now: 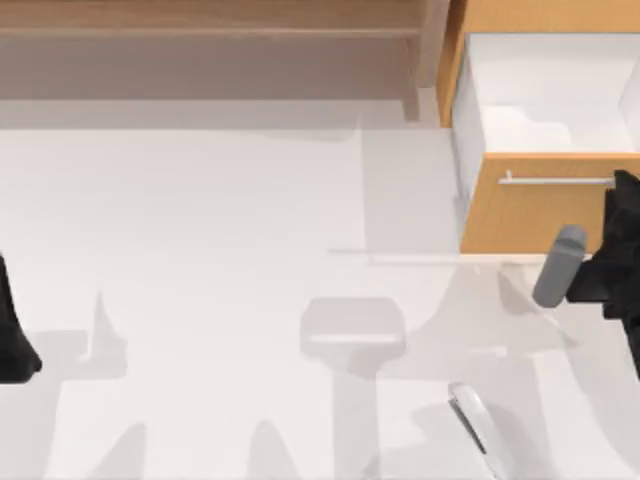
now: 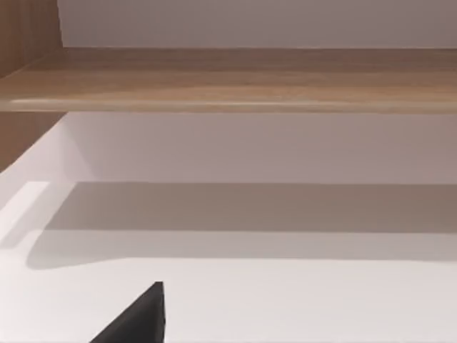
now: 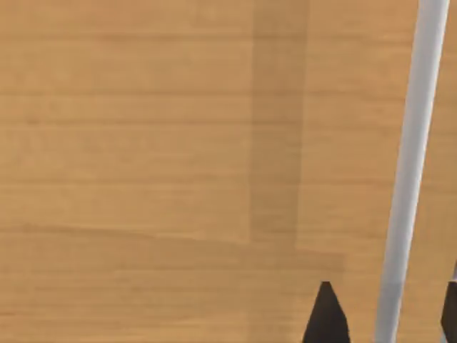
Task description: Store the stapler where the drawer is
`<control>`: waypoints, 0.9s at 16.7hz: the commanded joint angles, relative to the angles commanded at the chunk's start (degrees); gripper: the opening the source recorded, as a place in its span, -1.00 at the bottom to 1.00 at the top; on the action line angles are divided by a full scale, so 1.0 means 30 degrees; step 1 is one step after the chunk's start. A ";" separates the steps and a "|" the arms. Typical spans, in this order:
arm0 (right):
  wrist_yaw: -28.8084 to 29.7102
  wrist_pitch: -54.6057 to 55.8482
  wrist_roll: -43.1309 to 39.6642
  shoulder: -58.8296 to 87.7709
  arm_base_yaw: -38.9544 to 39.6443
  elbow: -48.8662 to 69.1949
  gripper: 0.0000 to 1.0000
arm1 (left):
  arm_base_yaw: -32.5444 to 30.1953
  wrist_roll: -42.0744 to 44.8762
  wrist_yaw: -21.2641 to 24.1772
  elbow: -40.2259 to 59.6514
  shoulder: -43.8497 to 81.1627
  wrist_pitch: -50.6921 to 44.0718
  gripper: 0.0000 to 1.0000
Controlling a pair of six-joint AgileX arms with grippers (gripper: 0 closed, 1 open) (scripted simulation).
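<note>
From the top view, the drawer (image 1: 545, 150) stands at the far right corner of the tabletop (image 1: 230, 250), and it is already pulled open, its white inside bare. My right gripper (image 1: 612, 215) is at the handle (image 1: 555, 180), at its right end. The stapler (image 1: 478, 418) lies near the front edge, right of the middle, well apart from the drawer, so the opening looks done and the storing is left. A grey part of my right arm is just before the drawer front. My left arm (image 1: 15, 335) is parked at the left edge.

In the left wrist view I see the brown shelf (image 2: 228, 78) and 1 dark finger tip (image 2: 139, 318); I cannot tell how far this claw is open.

In the right wrist view, 2 dark fingertips (image 3: 327, 314) stand on both sides of the silver handle (image 3: 410, 171), apart from it, so this claw is open and holds nothing.

I can read no writing or brand anywhere.
</note>
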 joint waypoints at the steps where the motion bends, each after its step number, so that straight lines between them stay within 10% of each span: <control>1: 0.0000 0.0000 0.0000 0.0000 0.0000 0.0000 0.36 | 0.0000 0.0000 0.0000 0.0000 0.0000 0.0000 1.00; 5: 0.0000 0.0000 0.0000 0.0000 0.0000 0.0000 0.96 | 0.0000 0.0000 0.0000 0.0000 0.0000 0.0000 1.00; 15: 0.0019 0.0064 -0.0005 -0.0012 0.0029 -0.0025 1.00 | 0.0000 0.0000 0.0000 0.0000 0.0000 0.0000 1.00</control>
